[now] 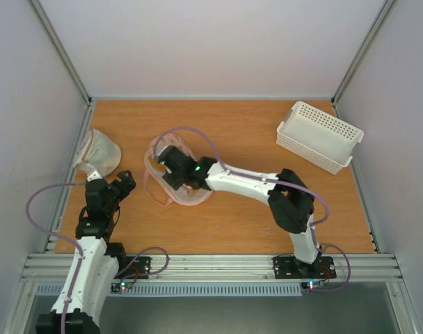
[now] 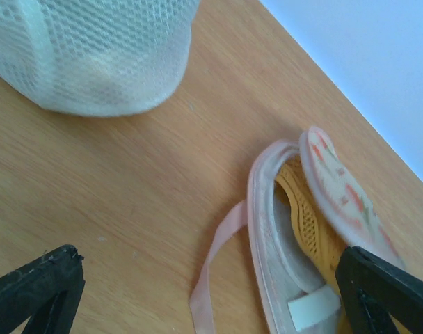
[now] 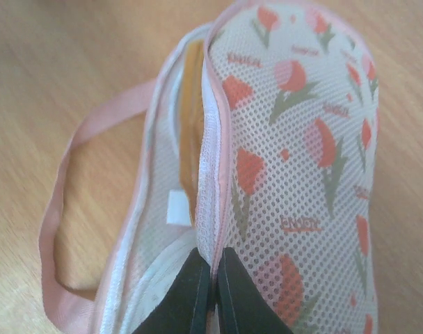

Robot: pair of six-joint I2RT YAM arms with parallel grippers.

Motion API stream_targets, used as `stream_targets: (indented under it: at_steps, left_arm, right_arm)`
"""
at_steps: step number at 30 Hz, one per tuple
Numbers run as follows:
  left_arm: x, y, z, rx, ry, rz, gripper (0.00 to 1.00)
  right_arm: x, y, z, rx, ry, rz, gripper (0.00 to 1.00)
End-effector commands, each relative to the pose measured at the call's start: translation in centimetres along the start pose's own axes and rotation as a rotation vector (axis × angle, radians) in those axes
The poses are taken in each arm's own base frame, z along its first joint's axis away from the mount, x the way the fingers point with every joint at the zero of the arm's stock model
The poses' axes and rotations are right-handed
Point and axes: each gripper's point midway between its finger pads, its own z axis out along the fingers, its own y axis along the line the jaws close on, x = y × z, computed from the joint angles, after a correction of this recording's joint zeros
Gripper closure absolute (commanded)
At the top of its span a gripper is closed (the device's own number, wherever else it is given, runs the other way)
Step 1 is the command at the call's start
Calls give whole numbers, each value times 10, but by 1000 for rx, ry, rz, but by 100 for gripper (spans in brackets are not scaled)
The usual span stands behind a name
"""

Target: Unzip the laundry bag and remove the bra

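Observation:
The laundry bag (image 1: 187, 197) lies left of the table's middle, cream mesh with red tulip prints (image 3: 295, 139) and a pink edge. Its zipper stands open, and the top flap is lifted off the lower shell (image 2: 264, 209). In the gap shows the mustard bra (image 2: 305, 212), a thin sliver of the bra (image 3: 190, 111) in the right wrist view. My right gripper (image 3: 215, 278) is shut on the flap's pink edge, over the bag (image 1: 166, 167). My left gripper (image 2: 211, 299) is open, raised and just left of the bag (image 1: 124, 182), holding nothing. The bag's pink loop (image 2: 215, 257) trails on the wood.
An off-white mesh sack (image 1: 99, 152) sits at the left edge, just beyond my left gripper, and the mesh sack (image 2: 93, 49) fills the top left of the left wrist view. A white perforated basket (image 1: 319, 136) stands at the back right. The right arm stretches across the table's middle.

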Motion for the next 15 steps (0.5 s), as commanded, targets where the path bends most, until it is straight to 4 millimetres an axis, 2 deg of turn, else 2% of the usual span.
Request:
stream_targets:
  at_steps: [1,5,9,15]
  left_arm:
    - [23,-13,7,89,119,-119,2]
    - [51,-29,15,136,274,-195,8]
    - [70,-58,21,206,384,-161,17]
    - [73,-81,41,223,419,-120,20]
  right_arm:
    - [-32,-11,-25,-211,-120,178,99]
    - [-41,-18,-34,-362,-157,250,99]
    - [-43,-25,-39,-446,-183,286,99]
    - [-32,-32,-32,-437,-169,259,99]
